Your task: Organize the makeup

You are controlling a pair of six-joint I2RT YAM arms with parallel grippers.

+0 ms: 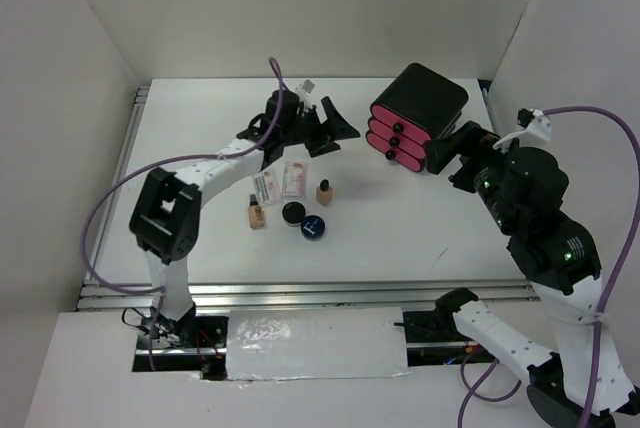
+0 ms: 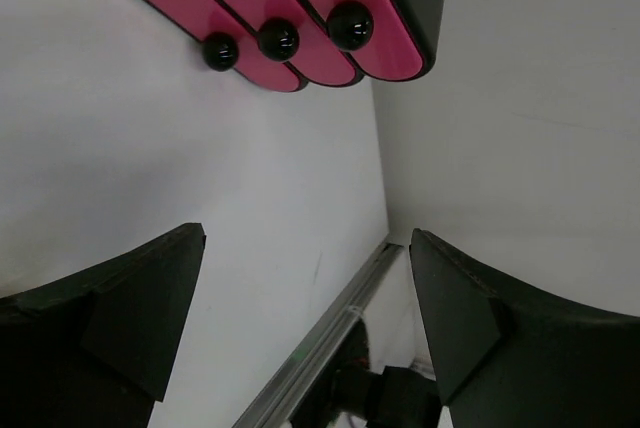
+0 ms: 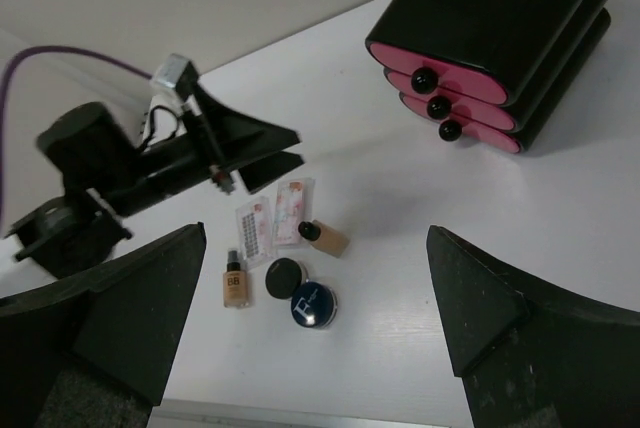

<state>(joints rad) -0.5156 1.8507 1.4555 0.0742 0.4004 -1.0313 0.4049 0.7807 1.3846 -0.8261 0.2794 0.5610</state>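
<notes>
The makeup lies loose in one cluster on the white table [image 1: 400,238]: two sachets [image 3: 253,231] [image 3: 291,211], two tan bottles [image 3: 234,281] [image 3: 325,236], and a black compact [image 3: 285,273] touching a blue compact [image 3: 313,304]. Well apart at the far right stands a black box [image 1: 420,98] with three pink drawers [image 1: 392,135], all shut, so whatever is inside is hidden. The left gripper [image 2: 308,236], above the cluster's far side, and the right gripper [image 3: 316,232], beside the box, both gape wide and hold nothing.

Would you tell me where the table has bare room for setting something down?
The widest bare patch lies between the dark-blue round compact, the black box with pink drawer fronts and the near edge of the white table. The far-left corner behind the left arm is also bare. It is crowded where the pinkish-white flat sachets, tan black-capped bottles and black round compact cluster.
</notes>
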